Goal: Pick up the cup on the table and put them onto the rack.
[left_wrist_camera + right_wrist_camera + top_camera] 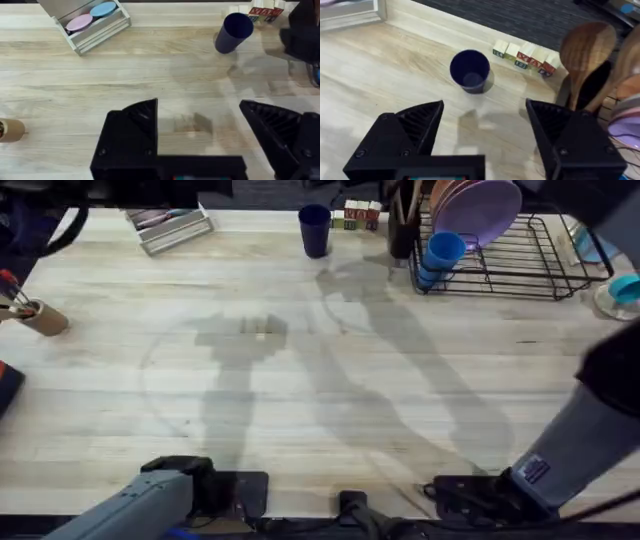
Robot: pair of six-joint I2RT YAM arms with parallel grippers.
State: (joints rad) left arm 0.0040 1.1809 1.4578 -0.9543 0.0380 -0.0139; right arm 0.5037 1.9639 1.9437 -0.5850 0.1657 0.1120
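Your navy cup (314, 229) stands upright at the table's (300, 380) far edge, mouth up, axis vertical, left of the rack (520, 255) and beside the letter blocks (361, 215). Your right gripper (485, 125) hovers over it, jaws spread, nothing held. Left gripper (200, 125) spread too, empty.

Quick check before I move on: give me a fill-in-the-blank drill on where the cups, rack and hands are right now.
1. The dark blue cup stands upright on the ____, not yet on the rack.
2. The light blue cup already lies in the ____.
3. Behind the dark blue cup sits a row of small lettered ____.
4. The right hand hovers above the table with its fingers ____, and so does the left hand.

Missing words: table; rack; blocks; open
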